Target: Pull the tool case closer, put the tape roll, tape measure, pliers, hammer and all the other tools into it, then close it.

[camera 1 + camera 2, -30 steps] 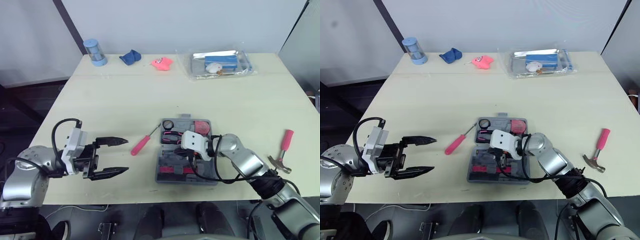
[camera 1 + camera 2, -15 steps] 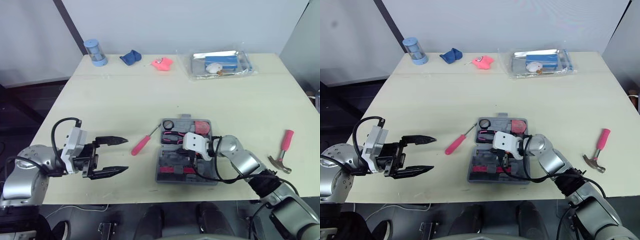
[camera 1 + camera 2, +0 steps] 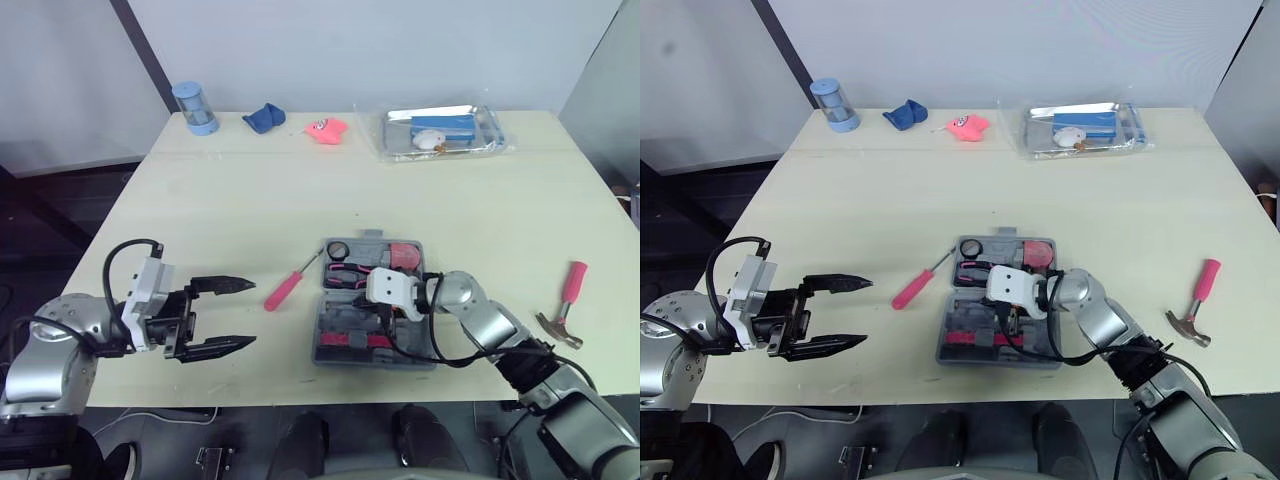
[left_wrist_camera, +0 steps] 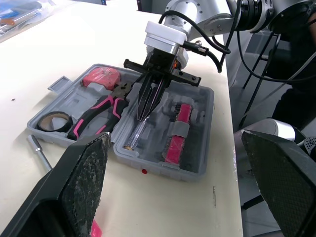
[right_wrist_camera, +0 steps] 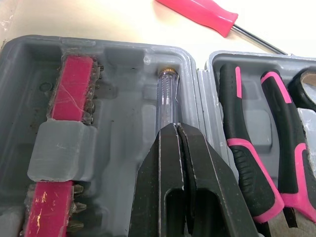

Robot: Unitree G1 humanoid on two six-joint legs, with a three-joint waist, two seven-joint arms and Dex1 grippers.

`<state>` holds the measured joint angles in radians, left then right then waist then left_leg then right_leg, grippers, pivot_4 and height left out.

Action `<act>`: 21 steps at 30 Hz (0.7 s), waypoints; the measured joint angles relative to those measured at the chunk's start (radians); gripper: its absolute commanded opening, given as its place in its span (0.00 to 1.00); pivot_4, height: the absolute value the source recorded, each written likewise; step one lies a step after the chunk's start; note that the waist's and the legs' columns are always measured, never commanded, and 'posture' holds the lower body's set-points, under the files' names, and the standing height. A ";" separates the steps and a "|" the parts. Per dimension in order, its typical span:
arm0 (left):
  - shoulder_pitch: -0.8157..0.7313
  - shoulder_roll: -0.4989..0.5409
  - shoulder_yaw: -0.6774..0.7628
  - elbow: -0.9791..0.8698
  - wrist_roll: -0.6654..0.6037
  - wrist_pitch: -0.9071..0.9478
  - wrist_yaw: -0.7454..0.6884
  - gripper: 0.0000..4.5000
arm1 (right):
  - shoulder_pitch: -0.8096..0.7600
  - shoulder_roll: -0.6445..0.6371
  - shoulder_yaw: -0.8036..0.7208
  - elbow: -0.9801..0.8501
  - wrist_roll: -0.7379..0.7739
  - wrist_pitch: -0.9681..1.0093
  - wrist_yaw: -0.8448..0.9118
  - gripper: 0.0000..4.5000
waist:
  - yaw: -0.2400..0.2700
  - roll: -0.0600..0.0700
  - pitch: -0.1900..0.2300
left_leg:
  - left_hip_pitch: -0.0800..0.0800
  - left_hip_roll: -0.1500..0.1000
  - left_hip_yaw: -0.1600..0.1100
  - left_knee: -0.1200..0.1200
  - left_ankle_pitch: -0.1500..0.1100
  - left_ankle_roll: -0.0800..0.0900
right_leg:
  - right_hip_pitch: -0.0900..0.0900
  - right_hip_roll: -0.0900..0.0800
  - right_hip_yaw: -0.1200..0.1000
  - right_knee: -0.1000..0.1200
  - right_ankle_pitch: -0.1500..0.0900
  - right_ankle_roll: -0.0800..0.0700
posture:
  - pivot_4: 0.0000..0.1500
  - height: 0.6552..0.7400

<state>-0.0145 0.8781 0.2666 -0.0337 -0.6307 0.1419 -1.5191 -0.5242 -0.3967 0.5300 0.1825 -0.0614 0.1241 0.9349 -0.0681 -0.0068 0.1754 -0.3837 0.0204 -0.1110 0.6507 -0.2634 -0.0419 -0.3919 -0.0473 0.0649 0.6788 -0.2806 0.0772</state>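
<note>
Tool case (image 3: 335, 320) lies open by the table's (image 3: 250, 200) front edge, somewhat right of the middle. Agreed?

Agreed. From the head views we see the right gripper (image 3: 384, 318) over its near half and the left gripper (image 3: 248, 313) spread wide near the front left corner.

And the left wrist view?

Tape roll (image 4: 52, 120), pliers (image 4: 98, 111) and tape measure (image 4: 101, 78) sit in the far half.

Right wrist view?

Fingers nearly together, tips over the clear screwdriver (image 5: 166, 96) lying in its slot. We judge we are seating it.

Next?

The pink screwdriver (image 3: 283, 289) lies just beside the case and the hammer (image 3: 565, 305) by the right edge. We must lift clear, fetch both, then close.
</note>
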 measured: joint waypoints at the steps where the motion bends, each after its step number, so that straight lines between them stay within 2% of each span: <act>1: 0.000 0.000 0.000 0.000 0.000 0.000 0.000 1.00 | 0.001 0.000 0.000 0.006 -0.001 -0.018 -0.002 0.01 | 0.000 0.000 0.000 | 0.000 0.000 0.000 0.000 0.000 0.000 | 0.000 0.000 0.000 0.000 0.000 0.000 | 1.00 1.00; 13: 0.000 -0.001 0.000 0.000 0.000 0.000 0.000 1.00 | 0.005 0.000 -0.002 0.069 -0.025 -0.154 -0.003 0.01 | 0.000 0.000 0.000 | 0.001 0.000 0.000 0.000 0.000 0.000 | 0.000 0.000 0.000 0.000 0.000 0.000 | 1.00 1.00; 21: -0.010 -0.001 0.000 0.004 0.000 0.000 -0.001 1.00 | 0.000 0.001 -0.005 0.105 -0.038 -0.175 -0.008 0.01 | 0.001 -0.001 0.000 | 0.001 0.000 0.001 0.000 0.000 0.000 | 0.001 0.000 0.001 0.000 0.000 0.000 | 1.00 1.00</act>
<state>-0.0246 0.8769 0.2663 -0.0294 -0.6307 0.1419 -1.5206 -0.5241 -0.3957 0.5250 0.2874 -0.0991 -0.0509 0.9271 -0.0666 -0.0075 0.1750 -0.3828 0.0205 -0.1102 0.6506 -0.2634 -0.0419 -0.3912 -0.0474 0.0657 0.6789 -0.2806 0.0772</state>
